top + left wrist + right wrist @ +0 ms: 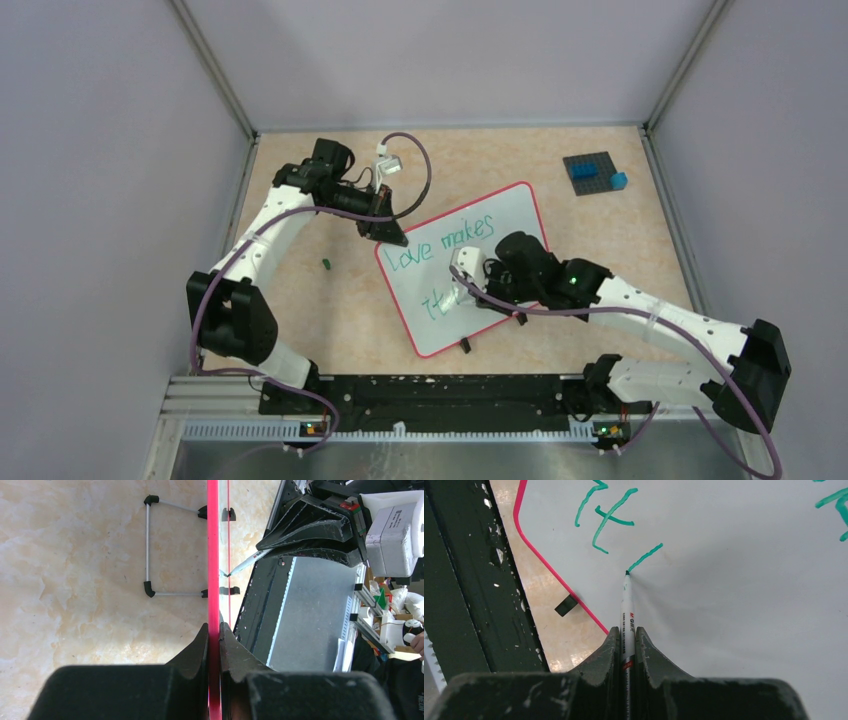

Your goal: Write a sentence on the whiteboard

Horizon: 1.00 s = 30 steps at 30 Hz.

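Note:
The whiteboard, white with a red-pink frame, lies tilted at the table's middle and bears green writing "Love makes" plus some letters below. My left gripper is shut on the board's far-left corner; in the left wrist view its jaws pinch the pink frame edge. My right gripper is shut on a white marker. The marker's green tip touches the board at the near end of a fresh slanted green stroke, in the second line of writing.
A dark studded plate with blue bricks sits at the back right. A small green cap lies on the table left of the board. A black rail runs along the near edge. Grey walls enclose the table.

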Motion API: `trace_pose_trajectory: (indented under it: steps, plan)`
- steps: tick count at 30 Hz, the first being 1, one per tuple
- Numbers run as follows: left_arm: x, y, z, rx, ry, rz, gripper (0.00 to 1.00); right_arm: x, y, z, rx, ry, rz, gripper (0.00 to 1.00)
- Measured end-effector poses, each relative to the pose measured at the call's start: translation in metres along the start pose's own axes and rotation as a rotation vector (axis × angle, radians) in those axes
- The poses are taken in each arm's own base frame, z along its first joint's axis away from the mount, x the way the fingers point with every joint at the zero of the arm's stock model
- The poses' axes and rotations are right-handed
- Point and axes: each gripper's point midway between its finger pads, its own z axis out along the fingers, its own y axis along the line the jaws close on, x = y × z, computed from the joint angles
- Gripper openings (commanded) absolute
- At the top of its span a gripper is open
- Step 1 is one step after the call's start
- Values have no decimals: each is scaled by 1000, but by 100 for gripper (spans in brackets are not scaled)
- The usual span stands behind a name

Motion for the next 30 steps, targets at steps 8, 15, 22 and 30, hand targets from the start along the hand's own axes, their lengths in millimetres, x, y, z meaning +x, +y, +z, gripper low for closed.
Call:
trace_pose_trajectory:
  steps: [8, 15, 22, 30]
  plan:
    - [0, 0, 0, -1, 0, 0, 0, -2, -5, -1, 17, -8, 35, 0]
    - [0, 0, 0, -1, 0, 0, 0, -8, -13, -5, 42, -31, 56, 0]
    - [0, 0, 0, 0, 0, 0, 0, -15, -20, -9, 62, -54, 60, 0]
    - [0, 0, 0, -1, 1, 0, 0, -15, -23, -11, 75, -54, 62, 0]
